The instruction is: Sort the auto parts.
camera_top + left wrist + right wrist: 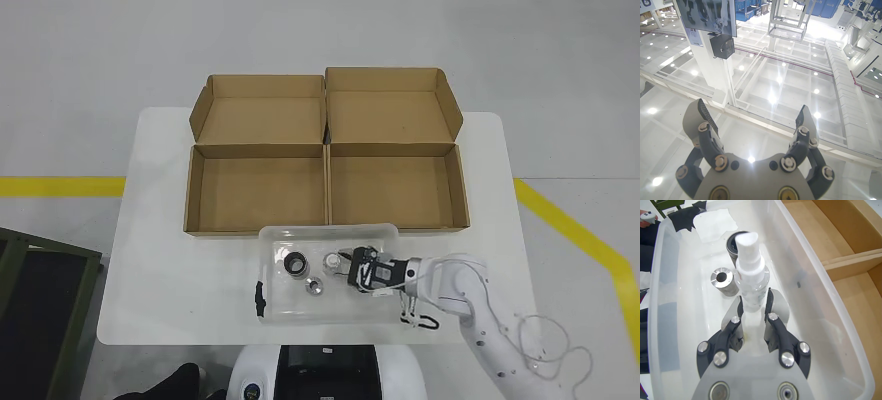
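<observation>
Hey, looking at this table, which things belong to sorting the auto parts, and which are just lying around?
Part of the job:
spray bottle, in front of the right tool
silver cylinder
dark sleeve
clear bin
left cardboard box
right cardboard box

Just lying about:
green rack
yellow floor line
left tool, open, facing the ceiling

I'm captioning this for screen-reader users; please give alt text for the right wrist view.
The right gripper is open at a white-capped spray bottle inside a clear bin. A silver cylinder and a dark cylinder stand next to the bottle, and cardboard boxes sit beside the bin.
</observation>
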Action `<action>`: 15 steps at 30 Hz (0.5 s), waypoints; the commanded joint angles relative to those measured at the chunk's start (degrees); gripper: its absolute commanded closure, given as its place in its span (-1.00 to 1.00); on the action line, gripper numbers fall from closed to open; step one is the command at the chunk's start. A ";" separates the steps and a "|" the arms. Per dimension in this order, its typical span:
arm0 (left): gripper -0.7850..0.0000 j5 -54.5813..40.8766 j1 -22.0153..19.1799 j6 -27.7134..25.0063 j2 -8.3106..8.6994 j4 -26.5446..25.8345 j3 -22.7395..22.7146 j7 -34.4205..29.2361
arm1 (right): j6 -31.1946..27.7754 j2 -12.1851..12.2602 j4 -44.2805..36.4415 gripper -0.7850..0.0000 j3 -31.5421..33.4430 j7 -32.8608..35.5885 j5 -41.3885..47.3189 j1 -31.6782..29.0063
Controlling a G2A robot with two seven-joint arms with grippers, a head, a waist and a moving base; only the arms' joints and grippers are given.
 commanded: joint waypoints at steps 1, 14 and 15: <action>-1.00 0.00 0.00 0.00 0.00 0.00 0.00 0.00 | -0.14 0.09 -0.86 -1.00 0.07 0.38 0.39 0.27; -1.00 0.00 0.00 0.00 0.00 0.00 0.00 0.00 | 2.06 -0.67 2.24 -1.00 -4.98 -1.08 0.67 4.98; -1.00 0.00 0.00 0.00 0.00 0.00 0.00 0.00 | 2.18 -0.73 2.55 -1.00 -5.31 -1.23 0.64 5.25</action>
